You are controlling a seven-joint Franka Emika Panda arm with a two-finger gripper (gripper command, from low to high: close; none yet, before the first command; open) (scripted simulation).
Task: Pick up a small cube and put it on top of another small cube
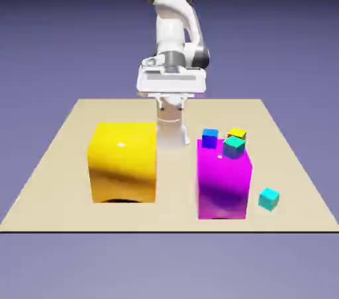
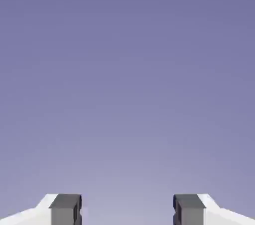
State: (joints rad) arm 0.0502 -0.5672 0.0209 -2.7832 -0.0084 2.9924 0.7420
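A small light cyan cube (image 1: 268, 198) lies on the tan table (image 1: 59, 178), just to the right of a big magenta block (image 1: 224, 188) in the exterior view. My gripper (image 1: 171, 107) hangs at the table's far side, well behind both big blocks and far from the cyan cube. The hand view shows only the plain backdrop. There my gripper (image 2: 127, 211) is open, its two grey fingertips (image 2: 65, 209) wide apart with nothing between them. No cube shows in the hand view.
A big yellow block (image 1: 122, 162) stands on the exterior view's left. At the magenta block's back top edge sit a darker teal cube with a green top (image 1: 233, 147), a small blue cube (image 1: 210, 137) and a small yellow cube (image 1: 236, 134).
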